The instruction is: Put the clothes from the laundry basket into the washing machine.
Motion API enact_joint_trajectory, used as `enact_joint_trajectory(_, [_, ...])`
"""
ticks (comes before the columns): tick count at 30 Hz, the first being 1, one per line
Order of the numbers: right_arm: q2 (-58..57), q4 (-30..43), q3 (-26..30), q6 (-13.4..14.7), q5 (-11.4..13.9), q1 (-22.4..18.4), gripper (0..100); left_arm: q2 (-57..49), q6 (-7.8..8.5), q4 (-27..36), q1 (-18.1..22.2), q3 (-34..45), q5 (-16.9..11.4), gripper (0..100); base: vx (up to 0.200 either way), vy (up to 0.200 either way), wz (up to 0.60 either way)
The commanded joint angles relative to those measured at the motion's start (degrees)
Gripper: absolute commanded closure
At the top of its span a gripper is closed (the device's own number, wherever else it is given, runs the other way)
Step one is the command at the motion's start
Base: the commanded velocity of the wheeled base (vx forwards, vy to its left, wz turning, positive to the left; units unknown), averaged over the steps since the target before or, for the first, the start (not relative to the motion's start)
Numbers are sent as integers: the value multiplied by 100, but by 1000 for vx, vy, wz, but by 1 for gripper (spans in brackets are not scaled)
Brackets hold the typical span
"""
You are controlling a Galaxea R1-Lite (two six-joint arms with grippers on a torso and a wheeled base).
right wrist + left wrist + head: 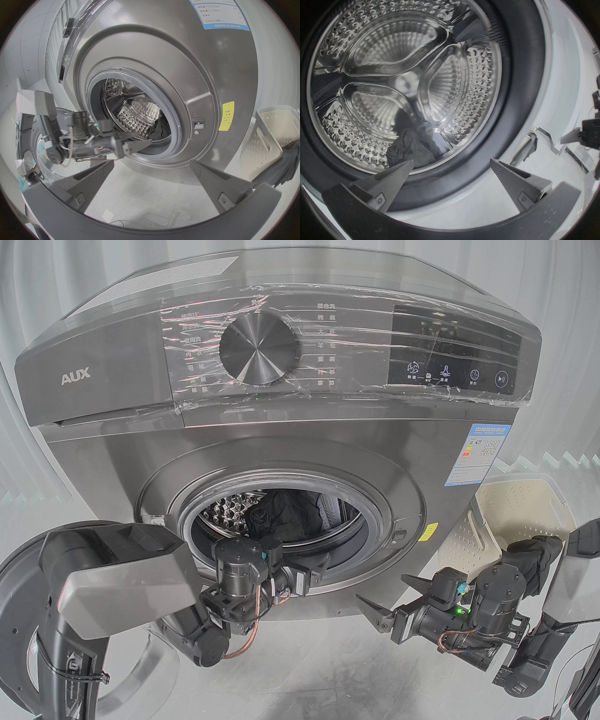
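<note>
At washer [112,477] door-hole, L fingers [390,181] apart; R fingers [218,181] apart nr basket [525,502]; blue label [478,454], yellow sticker [428,531] on front.

The grey front-loading washing machine [250,446] stands with its round door [19,590] swung wide open to its left, and the dimpled steel drum [393,78] is on full show. A dark, crumpled garment [409,150] lies low inside the drum. Just right of the machine sits the cream perforated laundry basket [525,502], tilted, with another dark garment [281,168] draped over its rim.
</note>
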Motion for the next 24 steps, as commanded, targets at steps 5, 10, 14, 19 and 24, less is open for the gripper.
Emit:
enact_joint_trajectory(5, [-13, 4, 130, 54, -22, -40, 0, -1162, -285, -758, -605, 1846, -18, 0, 0, 0, 0])
enact_joint_trajectory(10, [-215, 4, 499, 19, -48, -14, 0, -1918, -549, -1083, -1054, 3024, -62, 0, 0, 0, 0])
enact_joint_trajectory(14, [-452, 12, 692, 45, -241, -67, 0, -2797, -742, -1092, -1326, 3630, 43, 0, 0, 0, 0])
enact_joint_trajectory(19, [-777, 12, 1237, 27, -268, -198, 0, -3632, -856, -1074, -1326, 3912, 386, 0, 0, 0, 0])
enact_joint_trajectory(24, [-1366, 39, 1413, 36, -321, -418, 0, -3851, -918, -1083, -1221, 4254, 421, 0, 0, 0, 0])
